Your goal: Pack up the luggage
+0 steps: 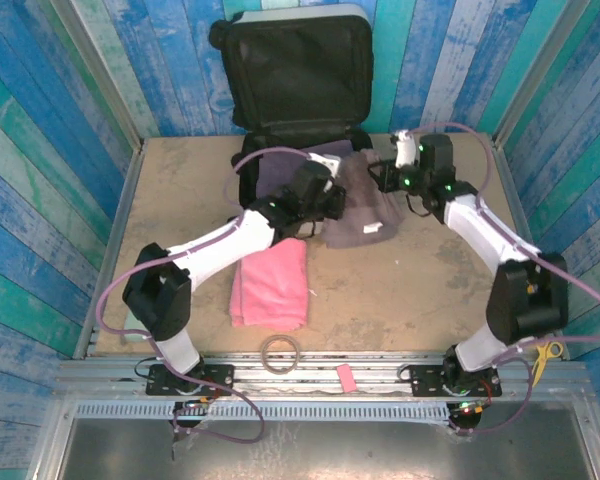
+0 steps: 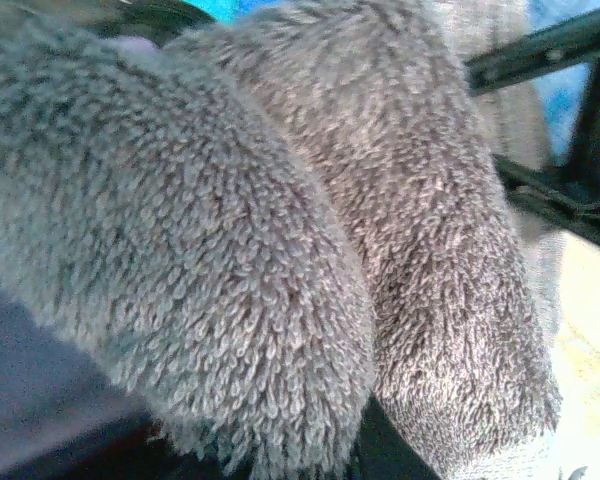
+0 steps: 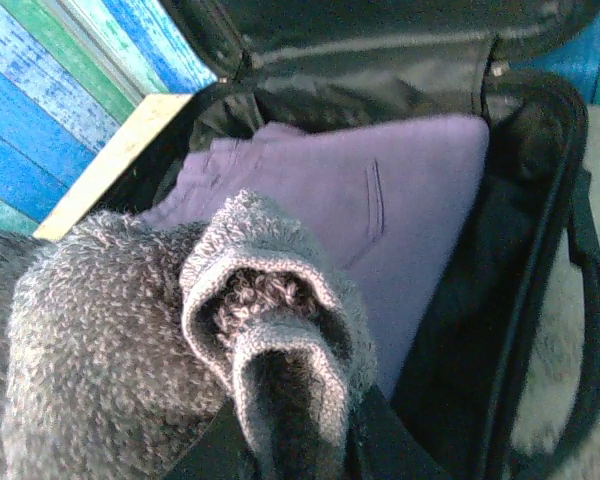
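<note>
**A:** Where is the luggage, and what does it hold?

**B:** The luggage (image 1: pixel 295 70) lies open just beyond both grippers. Its lid stands upright against the blue plank wall. A folded purple garment (image 3: pixel 400 190) lies flat in the lower half.

**A:** What comes between the grippers and the case?

**B:** A fuzzy grey towel (image 1: pixel 365 210), bunched up, sits between the two grippers. It hangs in the air before the case and hides the near edge of the purple garment.

**A:** How are the grippers set?

**B:** The left gripper (image 1: pixel 340 198) is pressed in on a thick fold at the towel's left side. The right gripper (image 3: pixel 285 440) pinches a rolled edge of the same towel, with a finger tight against each side.

**A:** Anything else nearby?

**B:** Behind the left gripper, back toward its base, a folded pink cloth (image 1: pixel 272 282) lies on the table (image 1: pixel 430 290). Further back, a tape ring (image 1: pixel 280 350) lies at the table's near edge.

**A:** How does the case look?

**B:** It has a white shell, which shows along the top of the lid. The lining is black fabric, a black zipper band runs around the rim, and there is a black wheel at the lid's corner.
</note>
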Robot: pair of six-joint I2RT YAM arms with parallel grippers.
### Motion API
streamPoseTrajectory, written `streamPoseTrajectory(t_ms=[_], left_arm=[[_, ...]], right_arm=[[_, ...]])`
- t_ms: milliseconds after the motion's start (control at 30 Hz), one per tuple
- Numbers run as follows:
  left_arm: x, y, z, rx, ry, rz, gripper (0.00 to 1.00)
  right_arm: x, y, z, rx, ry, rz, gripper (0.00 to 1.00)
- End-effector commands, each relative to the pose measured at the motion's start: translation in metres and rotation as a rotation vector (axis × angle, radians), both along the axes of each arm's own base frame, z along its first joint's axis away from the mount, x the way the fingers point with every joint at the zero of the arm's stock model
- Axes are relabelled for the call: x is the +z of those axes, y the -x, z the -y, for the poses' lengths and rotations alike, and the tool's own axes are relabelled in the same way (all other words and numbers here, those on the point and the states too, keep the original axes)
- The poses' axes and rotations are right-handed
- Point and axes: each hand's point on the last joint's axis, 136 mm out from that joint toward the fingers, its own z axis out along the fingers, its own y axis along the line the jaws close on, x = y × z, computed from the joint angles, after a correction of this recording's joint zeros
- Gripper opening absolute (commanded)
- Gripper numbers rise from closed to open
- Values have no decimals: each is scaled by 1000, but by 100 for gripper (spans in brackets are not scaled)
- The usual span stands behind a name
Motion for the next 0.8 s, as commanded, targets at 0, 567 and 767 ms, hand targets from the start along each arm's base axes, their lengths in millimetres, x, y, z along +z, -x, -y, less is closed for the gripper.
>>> streamPoseTrajectory(t_ms=[0,567,767], left_arm=[[15,-22,-14,-14,17,32,0],[-56,-136,-53,57,23,-104,0],[-63,-154,-89,115,48,-125,0]], right_arm=[[14,-27,-19,60,-27,32,0],[-38,-140,-76,128,-118,-62,0],[-48,-152,-80,123,-120,-61,10]])
